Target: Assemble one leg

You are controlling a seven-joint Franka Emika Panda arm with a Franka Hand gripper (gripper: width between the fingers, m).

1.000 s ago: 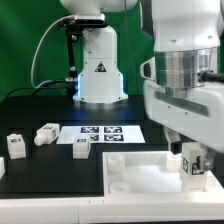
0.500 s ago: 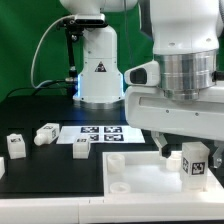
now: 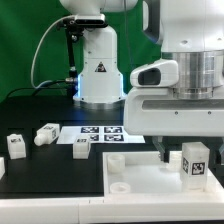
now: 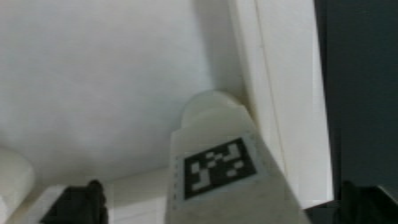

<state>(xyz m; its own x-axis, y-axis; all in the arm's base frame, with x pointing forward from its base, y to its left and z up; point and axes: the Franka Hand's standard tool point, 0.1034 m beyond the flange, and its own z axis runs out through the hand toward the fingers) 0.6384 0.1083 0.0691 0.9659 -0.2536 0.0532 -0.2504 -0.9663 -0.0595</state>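
One leg (image 3: 194, 163), a white post with a black-and-white tag, stands upright at the near corner of the white square panel (image 3: 140, 172) on the exterior view's right. My gripper (image 3: 190, 146) straddles the leg with its jaws apart. In the wrist view the leg (image 4: 217, 160) rises between the two dark fingertips (image 4: 80, 202), with a gap on each side, and the panel (image 4: 107, 80) lies below. My gripper (image 4: 222, 208) holds nothing.
Four more legs are on the black table at the exterior view's left. The marker board (image 3: 102, 133) lies behind the panel. The arm's white base (image 3: 98, 70) stands at the back.
My gripper has turned and the hand has stayed almost in place. The leg stays upright on the panel.
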